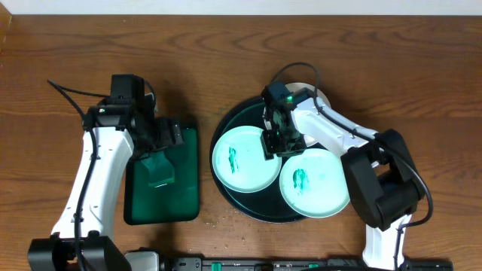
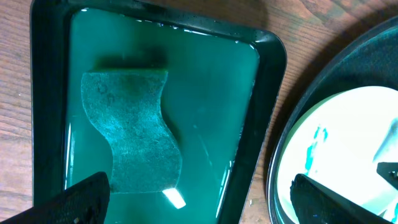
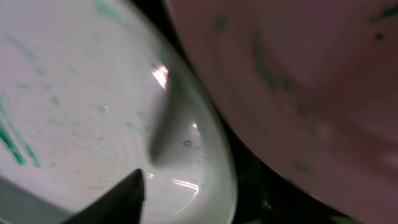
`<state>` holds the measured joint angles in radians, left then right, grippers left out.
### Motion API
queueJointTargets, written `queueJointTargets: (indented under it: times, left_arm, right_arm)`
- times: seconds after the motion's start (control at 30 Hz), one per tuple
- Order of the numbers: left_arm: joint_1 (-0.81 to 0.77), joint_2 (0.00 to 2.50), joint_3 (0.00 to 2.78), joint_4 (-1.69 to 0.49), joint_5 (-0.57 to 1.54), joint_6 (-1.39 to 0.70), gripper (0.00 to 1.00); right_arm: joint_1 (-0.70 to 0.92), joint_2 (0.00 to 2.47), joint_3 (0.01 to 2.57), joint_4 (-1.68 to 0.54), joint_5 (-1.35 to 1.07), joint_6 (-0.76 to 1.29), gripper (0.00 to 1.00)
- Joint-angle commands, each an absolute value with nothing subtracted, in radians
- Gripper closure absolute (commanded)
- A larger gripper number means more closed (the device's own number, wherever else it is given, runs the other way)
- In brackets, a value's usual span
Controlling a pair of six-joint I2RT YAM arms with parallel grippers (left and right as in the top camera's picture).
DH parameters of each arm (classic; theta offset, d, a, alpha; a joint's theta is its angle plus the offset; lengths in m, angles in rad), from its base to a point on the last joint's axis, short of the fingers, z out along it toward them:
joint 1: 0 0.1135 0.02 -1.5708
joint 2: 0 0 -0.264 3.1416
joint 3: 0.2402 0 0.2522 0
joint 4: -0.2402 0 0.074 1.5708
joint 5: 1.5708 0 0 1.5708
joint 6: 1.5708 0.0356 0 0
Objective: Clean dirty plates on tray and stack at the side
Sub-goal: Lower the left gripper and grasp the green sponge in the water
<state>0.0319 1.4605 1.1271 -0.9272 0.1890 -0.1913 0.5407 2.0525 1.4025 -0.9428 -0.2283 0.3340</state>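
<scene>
The right gripper (image 1: 277, 141) sits at the 3 o'clock rim of the small white, teal-smeared plate (image 1: 239, 159), which lies at 9 o'clock on the large round dark tray (image 1: 252, 209). Its jaws are half open; I cannot tell whether they are still closing. It should seat the rim deep and lift level, clear of the neighbouring plate (image 1: 316, 184) at 5 o'clock. The left gripper (image 2: 208, 202) hangs spread wide over the green sponge (image 2: 134, 130). No writing is legible.

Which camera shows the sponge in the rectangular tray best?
Left wrist view: the sponge lies close up in the rectangular tray, its whole wavy outline clear. Overhead shows only a small pale patch of it. Right wrist view shows none of it.
</scene>
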Motion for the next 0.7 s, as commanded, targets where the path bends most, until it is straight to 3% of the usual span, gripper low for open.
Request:
queueJointTargets:
  times: [0.0, 0.1, 0.2, 0.57, 0.6, 0.67]
  left_arm:
    - [0.035, 1.455, 1.149, -0.930, 0.197, -0.205, 0.07]
    - [0.035, 1.455, 1.149, -0.930, 0.197, -0.205, 0.07]
    - [0.035, 1.455, 1.149, -0.929, 0.197, -0.205, 0.07]
    - [0.035, 1.455, 1.149, -0.929, 0.198, -0.205, 0.07]
    - [0.035, 1.455, 1.149, -0.929, 0.198, -0.205, 0.00]
    - [0.035, 1.455, 1.149, -0.920, 0.197, -0.205, 0.00]
  right_arm:
    - [0.548, 2.075, 1.399, -0.936, -0.237, 0.344, 0.59]
    - [0.548, 2.075, 1.399, -0.928, -0.237, 0.344, 0.73]
    - [0.548, 2.075, 1.399, -0.925, -0.237, 0.343, 0.99]
    - [0.550, 2.075, 1.399, -0.922, -0.236, 0.309, 0.99]
    - [0.550, 2.075, 1.399, -0.922, -0.236, 0.309, 0.99]
    - [0.550, 2.075, 1.399, -0.922, -0.236, 0.309, 0.99]
